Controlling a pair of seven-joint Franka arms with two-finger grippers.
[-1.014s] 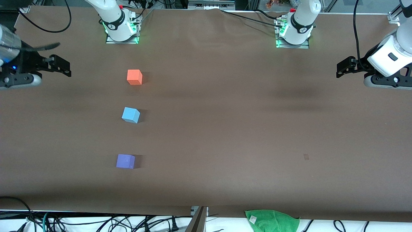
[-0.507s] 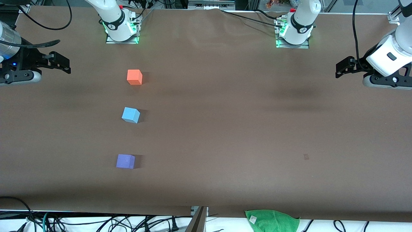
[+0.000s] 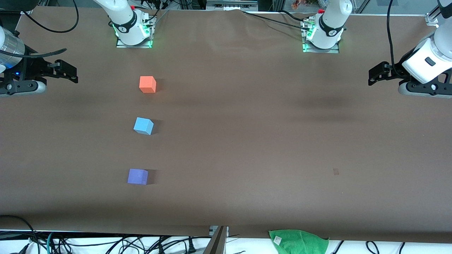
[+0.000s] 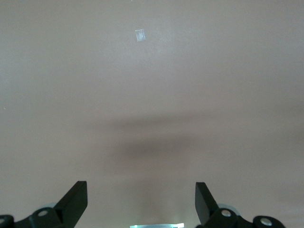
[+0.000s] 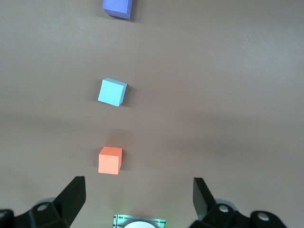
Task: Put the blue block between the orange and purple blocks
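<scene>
Frankly, no lettering is proving readable anywhere: the green cloth (image 3: 299, 241) hanging over the table (image 3: 247, 141) edge closest to the front camera is carrying a small white tag, and each arm base is bearing a dark band with a pale logo, but none of it can be made out.

Both arms are waiting, pulled out to the ends of the table. The right gripper (image 3: 72, 73) is hanging over the right arm's end, the left gripper (image 3: 374, 74) over the left arm's end, and both are partly cut off by the front view's edges. Each wrist view is showing its own fingers spread wide with nothing between them: right gripper (image 5: 137, 194), left gripper (image 4: 141, 197).

All three cubes are sitting apart in a line near the right arm's end. The blue block (image 3: 143, 126) is lying between the orange block (image 3: 147, 84) and the purple block (image 3: 137, 176), the orange one farthest from the front camera and closest of the three to the right gripper, the purple one nearest that camera. The blue block is sitting slightly turned compared with its neighbours.

The right wrist view is catching all three: orange block (image 5: 110, 160), blue block (image 5: 112, 92), and the purple block (image 5: 118, 8), which is cut off at the frame edge. The left wrist view is showing none of them, only bare table (image 4: 152, 95) with a small pale mark (image 4: 139, 35), which the front view is showing as a faint patch (image 3: 335, 171) toward the left arm's end.
</scene>
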